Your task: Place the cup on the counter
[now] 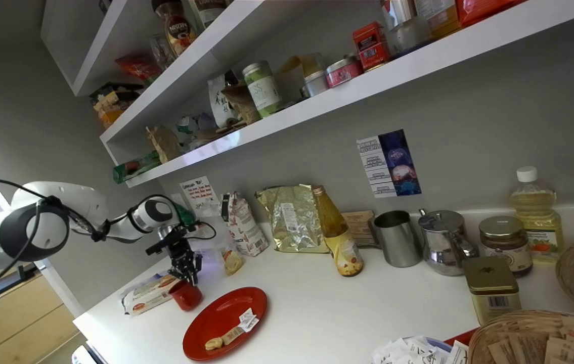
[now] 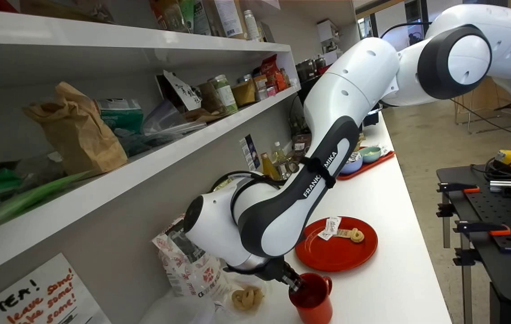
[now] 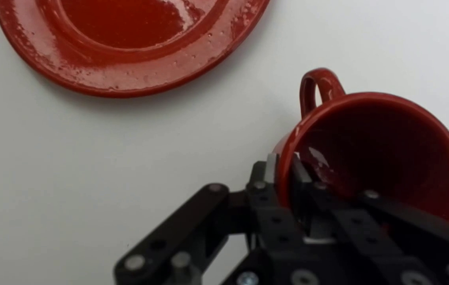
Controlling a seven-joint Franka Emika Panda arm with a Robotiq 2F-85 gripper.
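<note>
A red cup [image 1: 185,297] with a handle is at the far-left end of the white counter [image 1: 317,308]. The cup also shows in an exterior view [image 2: 317,309] and in the wrist view [image 3: 390,158], its mouth facing up. My gripper [image 3: 285,170] is shut on the cup's rim, one finger inside and one outside the wall, to the side of the handle. In both exterior views the gripper [image 1: 191,279] comes down from above at the rim [image 2: 296,284]. I cannot tell whether the cup's base touches the counter.
A red plate [image 1: 206,316] with a small snack and packets lies beside the cup. A white packet [image 1: 150,297] lies behind the cup. A red-and-white bag [image 1: 246,225], a gold bag [image 1: 294,217] and a bottle [image 1: 345,247] stand along the wall. White shelves [image 1: 297,111] hang above.
</note>
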